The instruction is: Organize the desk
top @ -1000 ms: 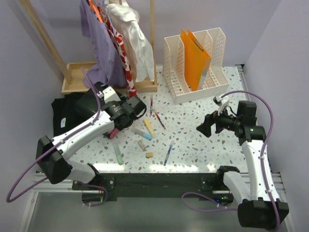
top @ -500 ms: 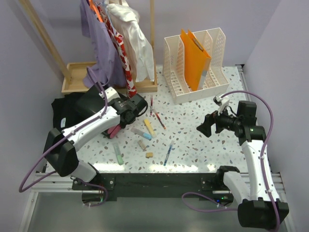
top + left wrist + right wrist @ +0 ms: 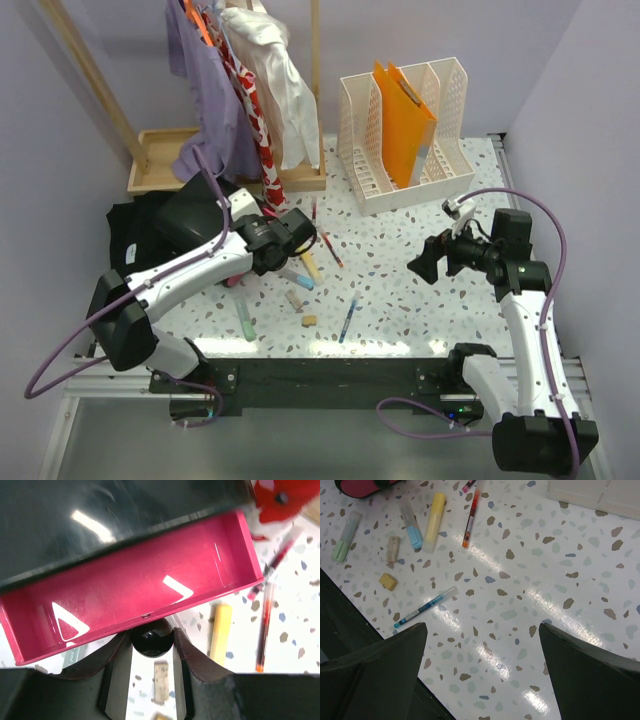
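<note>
Surveying from largest to smallest: found the desk [image 3: 400,300] spread beneath both claws, loose stationery scattered between them. Found a white file rack [image 3: 360,150] upright, well beyond the right claw [image 3: 482,630]. Found the right claw spread wide above the surface, nothing between its fingers. Found a pink drawer [image 3: 140,585], interior bare where visible, directly ahead of the left claw [image 3: 150,635], near wall at the fingertips. Found the left claw narrowed, fingers [image 3: 116,655] flanking a small dark round part [image 3: 152,641] below that wall; cannot tell whether gripping or merely touching. Noted a yellow highlighter [image 3: 221,632] and a red pen [image 3: 264,630] just right of the left claw, and a small beige eraser [image 3: 161,680] beneath it. Judged step: pulling the drawer open by its knob. Recommend confirming a square bite before moving, keeping the drawer level, and steering clear of highlighter and pen to avoid scattering them.
</note>
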### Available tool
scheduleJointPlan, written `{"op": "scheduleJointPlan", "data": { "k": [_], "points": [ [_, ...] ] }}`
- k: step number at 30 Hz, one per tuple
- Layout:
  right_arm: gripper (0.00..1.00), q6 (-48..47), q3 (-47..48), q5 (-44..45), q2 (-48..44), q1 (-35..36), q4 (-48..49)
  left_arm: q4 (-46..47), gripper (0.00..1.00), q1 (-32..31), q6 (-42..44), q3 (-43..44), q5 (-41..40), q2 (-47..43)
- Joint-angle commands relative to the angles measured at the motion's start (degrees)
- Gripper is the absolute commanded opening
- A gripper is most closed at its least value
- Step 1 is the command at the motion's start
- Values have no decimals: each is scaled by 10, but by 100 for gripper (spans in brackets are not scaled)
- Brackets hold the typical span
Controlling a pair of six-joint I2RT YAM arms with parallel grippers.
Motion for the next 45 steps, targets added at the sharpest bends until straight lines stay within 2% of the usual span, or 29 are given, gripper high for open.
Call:
{"op": "scheduleJointPlan", "data": {
  "k": [1,10,13,16,22,25,28,34,37,38,40,41,42,45],
  "points": [
    [99,-2,-3,6,-12,-3,13,5,17,-50,-35,8,-2,-15],
    [99,-3,-3,3,-14,-3,13,7,18,-93,-51,11,12,-20],
    [99,-4,-3,3,-14,-5,12,1,21,-99,-49,20,12,-21],
    [99,-5,-3,3,-14,-4,12,-2,29,-100,-49,20,15,-28],
    [99,-8,-3,0,-12,-6,11,10,64,-102,-21,16,36,-64],
    [99,-9,-3,-3,-11,-6,10,33,72,-103,23,16,49,-88],
    [99,-11,-3,-4,-10,-7,10,54,76,-103,69,13,64,-112],
    [99,-15,-3,-6,-10,-8,7,86,78,-103,135,-14,84,-159],
    [99,-20,-3,-12,-11,-9,6,144,79,-103,221,-43,129,-190],
    [99,-25,-4,-15,-12,-9,6,209,79,-103,307,-71,153,-217],
    [99,-35,-3,-33,-12,-8,0,279,80,-103,392,-108,246,-253],
    [99,-46,-3,-41,-9,-9,-2,345,81,-103,477,-147,284,-291],
    [99,-52,-3,-55,-7,-9,-6,363,81,-103,503,-163,340,-310],
    [99,-102,-3,-92,-3,-9,-21,364,83,-103,555,-190,360,-358]
  ]
}}
